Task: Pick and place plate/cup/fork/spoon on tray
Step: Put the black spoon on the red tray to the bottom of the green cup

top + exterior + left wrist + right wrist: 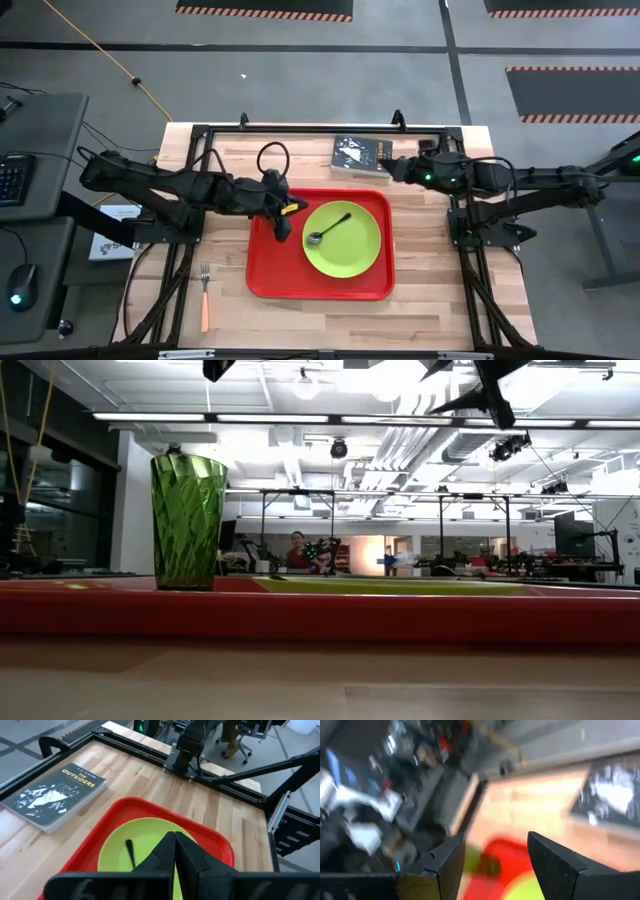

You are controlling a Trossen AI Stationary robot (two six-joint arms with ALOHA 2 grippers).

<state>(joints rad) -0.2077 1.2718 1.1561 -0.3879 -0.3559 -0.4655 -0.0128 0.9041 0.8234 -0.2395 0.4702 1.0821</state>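
A dark book [362, 155] lies at the desk's [440, 290] twelve o'clock beyond the tray [270, 280] holding plate [350, 250], spoon [328, 228] and cup [187, 520]; fork [204, 296] off-tray at eight o'clock; left tool [283, 210] closed above the tray's nine o'clock rim, right tool [392, 169] open beside the book.

Left tool [174, 851] closed, right tool [496, 865] agape

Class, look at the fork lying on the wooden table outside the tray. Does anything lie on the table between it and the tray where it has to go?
Nothing visible does. The fork lies on bare wood left of the tray, apart from its rim. The left gripper is above the tray's left part, fingers shut.
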